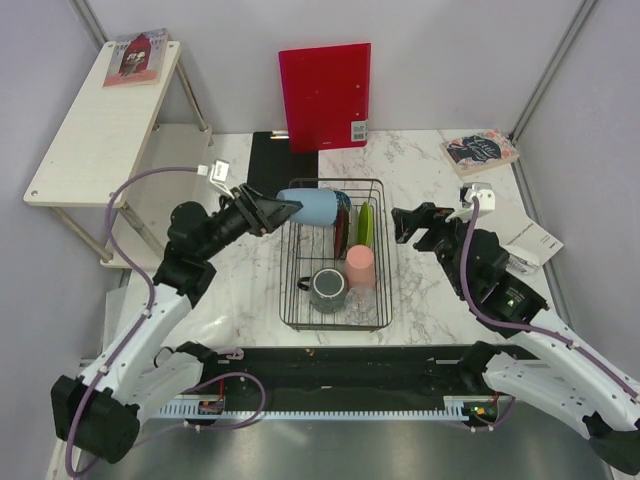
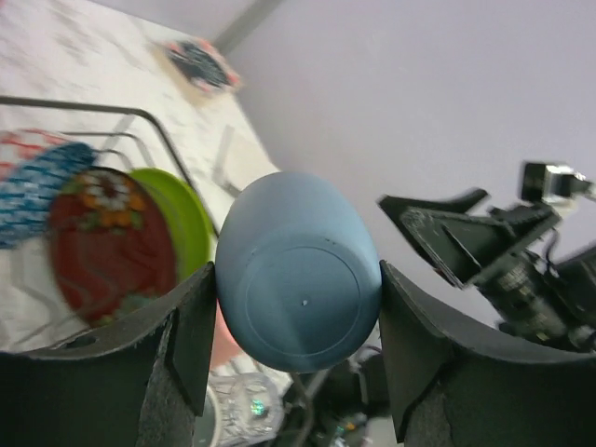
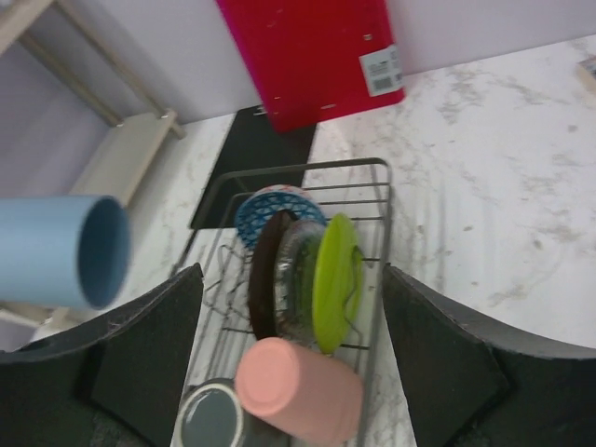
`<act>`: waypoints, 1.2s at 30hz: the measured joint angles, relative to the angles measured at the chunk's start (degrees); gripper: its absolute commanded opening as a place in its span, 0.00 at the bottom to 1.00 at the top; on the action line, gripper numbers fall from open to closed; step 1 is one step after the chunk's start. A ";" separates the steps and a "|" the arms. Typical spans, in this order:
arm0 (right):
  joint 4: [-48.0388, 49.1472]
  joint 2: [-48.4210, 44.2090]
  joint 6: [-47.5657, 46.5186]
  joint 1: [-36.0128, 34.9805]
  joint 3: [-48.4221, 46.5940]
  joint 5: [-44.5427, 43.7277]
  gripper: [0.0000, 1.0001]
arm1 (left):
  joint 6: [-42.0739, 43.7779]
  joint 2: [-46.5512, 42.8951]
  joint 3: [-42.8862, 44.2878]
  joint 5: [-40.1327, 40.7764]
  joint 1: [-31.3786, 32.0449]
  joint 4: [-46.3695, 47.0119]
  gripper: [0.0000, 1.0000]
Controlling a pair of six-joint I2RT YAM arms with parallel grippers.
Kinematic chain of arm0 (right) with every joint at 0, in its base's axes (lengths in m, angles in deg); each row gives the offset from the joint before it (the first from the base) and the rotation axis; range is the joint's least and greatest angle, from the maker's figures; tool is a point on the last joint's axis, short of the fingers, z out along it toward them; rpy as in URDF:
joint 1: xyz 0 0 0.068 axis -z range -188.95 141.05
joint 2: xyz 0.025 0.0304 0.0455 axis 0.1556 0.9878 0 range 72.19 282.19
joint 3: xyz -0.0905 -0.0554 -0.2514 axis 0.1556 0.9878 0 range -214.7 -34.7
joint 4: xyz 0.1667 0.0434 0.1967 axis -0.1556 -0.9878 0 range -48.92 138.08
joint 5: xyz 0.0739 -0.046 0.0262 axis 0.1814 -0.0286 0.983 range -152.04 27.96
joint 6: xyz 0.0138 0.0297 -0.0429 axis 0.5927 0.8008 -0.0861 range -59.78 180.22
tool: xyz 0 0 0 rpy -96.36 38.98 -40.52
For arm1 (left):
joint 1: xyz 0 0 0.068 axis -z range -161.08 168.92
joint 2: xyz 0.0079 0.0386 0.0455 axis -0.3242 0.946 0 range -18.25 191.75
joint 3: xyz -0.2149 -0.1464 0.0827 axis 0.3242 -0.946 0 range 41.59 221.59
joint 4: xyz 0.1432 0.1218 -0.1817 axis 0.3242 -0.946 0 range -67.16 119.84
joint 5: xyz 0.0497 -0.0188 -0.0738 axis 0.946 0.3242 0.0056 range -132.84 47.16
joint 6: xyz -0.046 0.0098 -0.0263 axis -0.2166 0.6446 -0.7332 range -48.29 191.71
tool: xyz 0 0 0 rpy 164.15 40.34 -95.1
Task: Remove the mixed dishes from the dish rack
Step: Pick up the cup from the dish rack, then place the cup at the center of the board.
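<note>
Step in hand: you are unloading the light blue cup (image 1: 310, 207), one item of a rack that is mostly full.
Left gripper (image 1: 283, 211): closed on the light blue cup, one jaw pressed on either side near its base, as the left wrist view shows.
Light blue cup position: lying horizontal in the grip, mouth toward 3 o'clock, held in the air over the 11 o'clock corner of the dish rack (image 1: 383, 300). It touches no bar that can be seen.
Right gripper (image 1: 403, 222): jaws spread wide with nothing between them. It hovers just outside the rack rim at 2 o'clock.
Remaining load: pink cup (image 1: 360, 265) at 4 o'clock and dark grey mug (image 1: 328, 288) at 6 o'clock. The dark red plate (image 3: 264, 265), clear glass plate (image 3: 296, 270) and lime-green dish (image 3: 337, 275) stand on edge at 1 o'clock, and the blue patterned bowl (image 3: 270, 207) is at 12 o'clock.
Next move, left arm: carry the cup toward 3 o'clock, still level in the air, then release it once the right gripper has closed on it.
Next move, right arm: take the light blue cup over from the left gripper. Approach it from 3 o'clock.
Caution: keep the two arms from colliding over the rack, and avoid nudging the standing plates.
</note>
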 measured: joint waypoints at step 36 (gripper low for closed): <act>31.56 13.20 14.49 2.34 3.32 40.17 0.55 | -38.10 15.43 -9.81 -18.58 -0.87 59.74 0.02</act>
